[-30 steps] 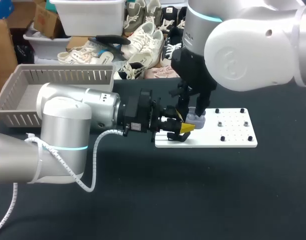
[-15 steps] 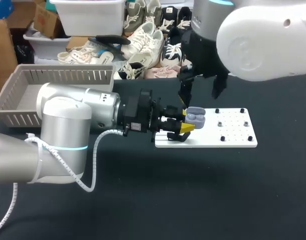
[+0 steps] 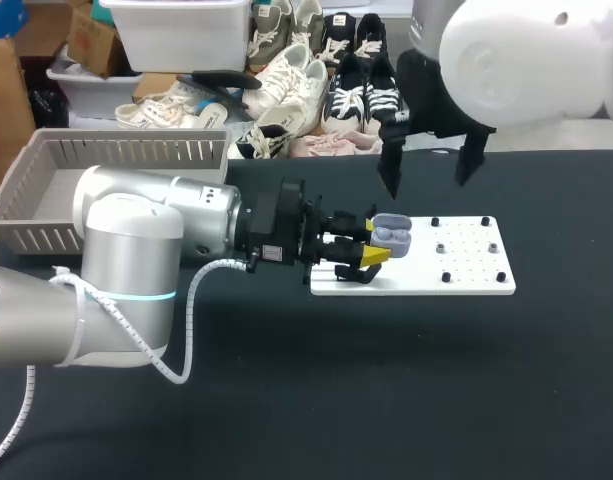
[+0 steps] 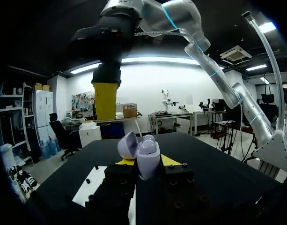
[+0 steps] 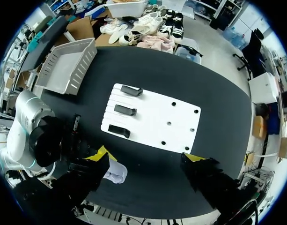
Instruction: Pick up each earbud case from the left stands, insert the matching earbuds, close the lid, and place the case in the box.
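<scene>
Head view has the left pincer (image 3: 371,251) clamping the earbud case (image 3: 392,240), earbuds (image 3: 387,231) seemingly in, lid open, right pincer (image 3: 427,180) spread wide above; closing and reaching the box (image 3: 46,226) remain.

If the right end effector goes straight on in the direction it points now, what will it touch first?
Probably the white board, or the black table just beside its edge; depth is unclear. The right end effector points down, open, and the earbud case lies to one side.
</scene>
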{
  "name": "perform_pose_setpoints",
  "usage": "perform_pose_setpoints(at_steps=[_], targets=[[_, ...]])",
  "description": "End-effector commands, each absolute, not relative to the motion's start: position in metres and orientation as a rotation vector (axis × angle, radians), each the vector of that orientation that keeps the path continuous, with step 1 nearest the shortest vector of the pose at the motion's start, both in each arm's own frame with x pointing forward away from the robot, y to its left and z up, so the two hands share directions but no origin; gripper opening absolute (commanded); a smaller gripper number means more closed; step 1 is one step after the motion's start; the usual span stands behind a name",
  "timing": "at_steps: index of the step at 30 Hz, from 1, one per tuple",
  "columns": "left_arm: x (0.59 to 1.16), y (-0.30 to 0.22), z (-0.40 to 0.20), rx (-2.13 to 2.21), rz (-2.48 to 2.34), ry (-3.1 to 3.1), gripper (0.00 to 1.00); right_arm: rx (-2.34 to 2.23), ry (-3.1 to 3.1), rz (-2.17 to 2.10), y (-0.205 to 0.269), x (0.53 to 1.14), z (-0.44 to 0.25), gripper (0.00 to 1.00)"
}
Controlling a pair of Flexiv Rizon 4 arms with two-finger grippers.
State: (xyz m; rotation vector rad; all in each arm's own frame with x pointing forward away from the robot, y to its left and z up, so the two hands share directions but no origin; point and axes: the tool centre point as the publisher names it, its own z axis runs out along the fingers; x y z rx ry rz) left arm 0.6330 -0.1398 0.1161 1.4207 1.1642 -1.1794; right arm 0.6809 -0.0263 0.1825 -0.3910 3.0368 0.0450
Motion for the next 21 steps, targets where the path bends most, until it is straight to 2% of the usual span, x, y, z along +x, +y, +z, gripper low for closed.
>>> perform_pose_setpoints(at_steps=[1, 21], targets=[[0.634, -0.140, 0.116, 1.422, -1.181, 1.163, 0.00, -0.394, 3.086, 0.047, -0.024, 0.696, 0.175, 1.00], [0.634, -0.140, 0.116, 1.422, -1.181, 1.163, 0.00, -0.340, 3.116, 0.195, -0.033, 0.663, 0.153, 1.00]])
